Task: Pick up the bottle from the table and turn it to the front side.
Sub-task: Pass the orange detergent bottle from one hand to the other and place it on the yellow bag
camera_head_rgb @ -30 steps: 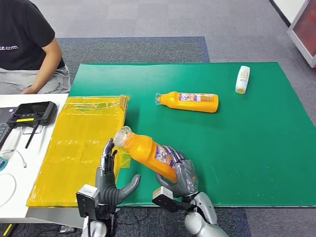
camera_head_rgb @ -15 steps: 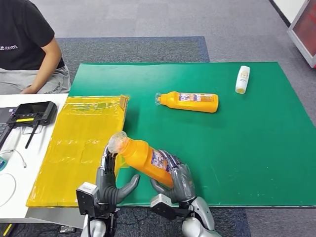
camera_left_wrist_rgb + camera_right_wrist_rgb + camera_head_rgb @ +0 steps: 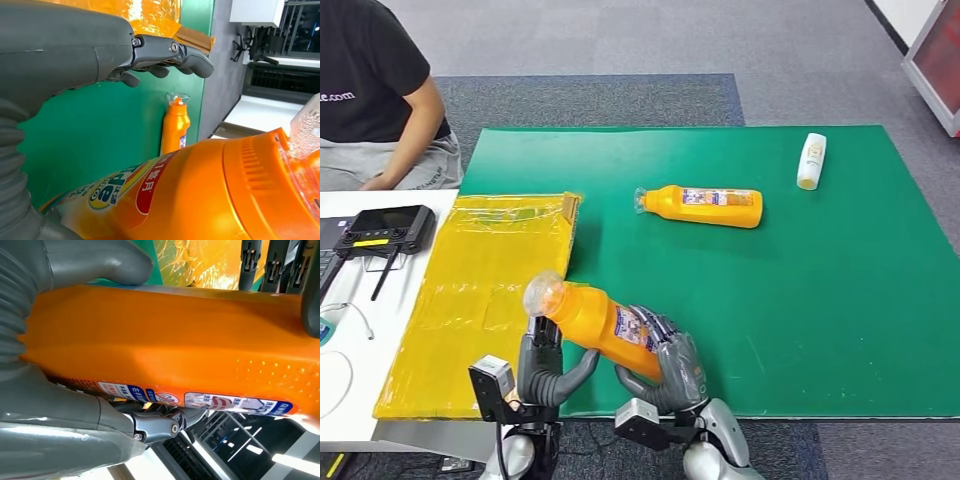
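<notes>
My right hand grips an orange bottle by its labelled lower body and holds it tilted above the table's near edge, its clear cap pointing left. In the right wrist view the bottle lies across my palm, with the thumb over it. My left hand is open just under the bottle's neck, thumb stretched toward the bottle. In the left wrist view its fingers are straight and apart from the bottle.
A second orange bottle lies on the green mat, and a small white bottle lies at the far right. A flat piece of cardboard covered in yellow tape lies to the left. A black controller and a seated person are at far left.
My right hand has carried the bottle left and nearer me, so its cap now sits over my left hand's fingers. The left hand has stayed open and shifted slightly.
</notes>
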